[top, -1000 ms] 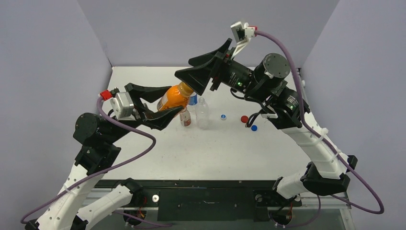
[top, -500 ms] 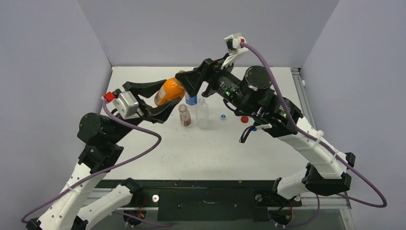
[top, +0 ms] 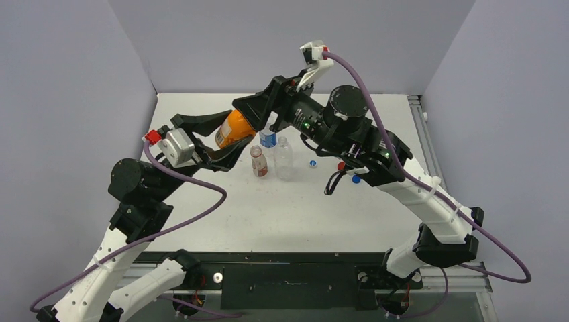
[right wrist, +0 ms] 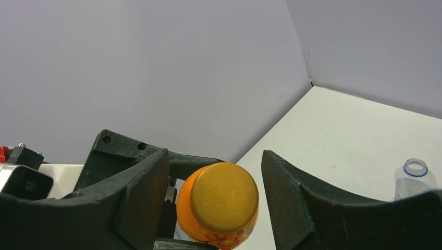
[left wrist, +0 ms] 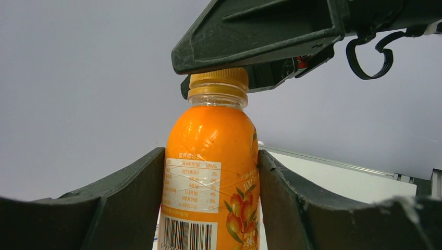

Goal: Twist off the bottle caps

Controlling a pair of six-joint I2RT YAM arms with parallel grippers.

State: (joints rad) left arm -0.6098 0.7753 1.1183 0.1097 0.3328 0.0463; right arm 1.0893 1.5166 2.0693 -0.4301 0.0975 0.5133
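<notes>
Closing squarely on the cap (right wrist: 224,190) is the step in hand, by my reading. The left gripper (left wrist: 209,156) clamps the orange bottle (left wrist: 211,140) round its belly, both fingers pressed against its sides. It holds the bottle in the air above the table, a little left of its centre, neck tilted toward the right arm. The right gripper (right wrist: 215,159) straddles the cap with its jaws apart. Its wrist view shows a gap on each side, though an uneven one, so nothing is pinched yet. To do this well, I would first centre the cap between the fingers, so that both meet it together and do not shove the neck sideways in the left grip. The fingers should land on the cap itself and not on the ring below it, which probably will not turn. The wrist's turning axis wants lining up with the neck, since a skewed twist would likely slip or lever the bottle loose. The squeeze should be firm because the cap is small, and the left grip must resist the turn. Three other bottles (top: 284,157) stand uncapped near the middle of the table, with loose caps (top: 342,166) lying to their right, so this looks like the last one.
</notes>
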